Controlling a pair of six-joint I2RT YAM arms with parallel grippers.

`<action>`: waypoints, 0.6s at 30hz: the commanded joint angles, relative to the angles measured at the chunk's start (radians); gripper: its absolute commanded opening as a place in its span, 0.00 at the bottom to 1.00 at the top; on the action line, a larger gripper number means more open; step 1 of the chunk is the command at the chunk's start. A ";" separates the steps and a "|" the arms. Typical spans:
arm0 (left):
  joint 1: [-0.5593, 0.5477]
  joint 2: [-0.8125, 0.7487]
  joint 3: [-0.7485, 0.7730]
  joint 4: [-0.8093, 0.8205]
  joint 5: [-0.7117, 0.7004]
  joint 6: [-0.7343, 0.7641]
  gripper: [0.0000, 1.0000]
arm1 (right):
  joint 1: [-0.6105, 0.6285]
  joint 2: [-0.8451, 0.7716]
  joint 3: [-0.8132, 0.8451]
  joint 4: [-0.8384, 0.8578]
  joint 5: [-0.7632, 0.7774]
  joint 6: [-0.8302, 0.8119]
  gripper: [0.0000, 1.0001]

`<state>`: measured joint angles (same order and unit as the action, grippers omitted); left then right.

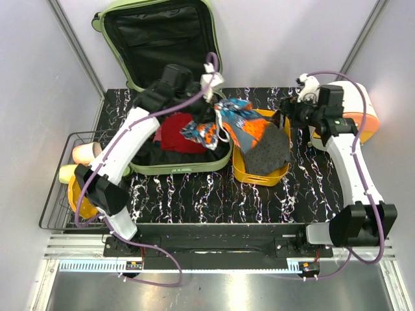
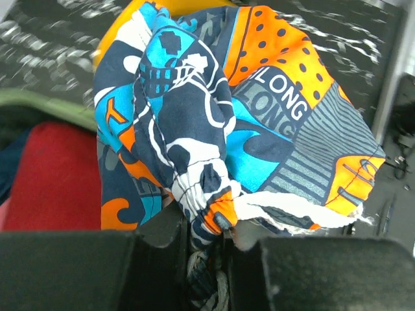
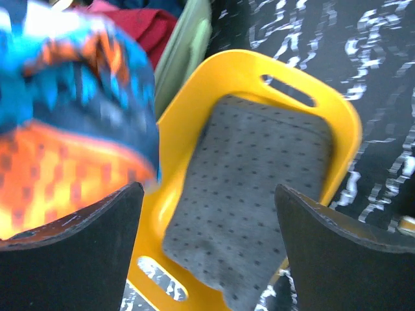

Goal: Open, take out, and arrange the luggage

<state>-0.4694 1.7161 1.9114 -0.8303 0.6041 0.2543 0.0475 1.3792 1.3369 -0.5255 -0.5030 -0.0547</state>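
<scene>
Pale walls close in a black, white-veined table [image 1: 194, 194]. From above, the suitcase [image 1: 162, 39] sits open at the back left. Its lid is propped against the wall with the black lining facing out, and its lower half lies flat on the table with a red cloth [image 1: 178, 133] inside. The left arm reaches across that lower half. The left gripper [image 1: 215, 97] holds a patterned cloth [image 1: 237, 126] in blue, orange and white, which hangs over the suitcase's right rim and a yellow tray [image 1: 256, 178] just beside it. A grey dotted cloth [image 1: 272, 152] lies in the tray. The right gripper [image 1: 283, 120] hovers over the tray's far right corner. A wire basket [image 1: 55, 201] with pale cups [image 1: 84, 152] stands at the table's left edge.

From the left wrist, the two black fingers [image 2: 71, 272] are pressed together on the gathered edge of the patterned cloth, where a white cord [image 2: 292, 207] comes out. The rest of the cloth bulges away from the lens. The red cloth and the green suitcase rim lie to the left, and a bit of the tray shows at the top.

From the right wrist, the fingers [image 3: 84, 259] are spread wide with nothing between them. Below the gap the grey cloth lies flat, filling most of the tray. The patterned cloth, blurred, hangs at the upper left over the tray's edge. Beyond it the green suitcase rim runs just beside the tray.
</scene>
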 commanded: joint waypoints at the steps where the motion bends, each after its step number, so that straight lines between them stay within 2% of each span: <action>1: -0.184 -0.018 0.046 0.088 0.045 0.112 0.00 | -0.145 -0.094 0.021 -0.034 0.041 -0.065 0.93; 5: -0.271 0.097 0.136 0.140 -0.064 0.269 0.00 | -0.322 -0.094 0.039 -0.062 -0.005 -0.050 0.93; 9: -0.331 0.220 0.256 0.249 -0.236 0.348 0.00 | -0.416 -0.081 0.057 -0.091 -0.074 -0.062 0.93; 11: -0.356 0.258 0.262 0.330 -0.282 0.393 0.00 | -0.431 -0.081 0.059 -0.094 -0.088 -0.074 0.93; 14: -0.353 0.231 0.117 0.487 -0.131 0.528 0.00 | -0.431 -0.074 0.057 -0.100 -0.138 -0.091 0.91; 15: -0.353 0.224 0.074 0.519 -0.100 0.647 0.00 | -0.431 -0.071 0.054 -0.106 -0.166 -0.091 0.90; 16: -0.353 0.220 0.008 0.543 -0.066 0.702 0.00 | -0.431 -0.068 0.054 -0.111 -0.178 -0.097 0.90; 18: -0.350 0.235 -0.018 0.557 0.000 0.857 0.00 | -0.431 -0.057 0.050 -0.114 -0.209 -0.097 0.89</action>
<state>-0.8215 1.9717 1.9591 -0.4530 0.4694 0.7834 -0.3832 1.3079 1.3502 -0.6292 -0.6090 -0.1246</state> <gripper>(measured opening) 0.186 0.903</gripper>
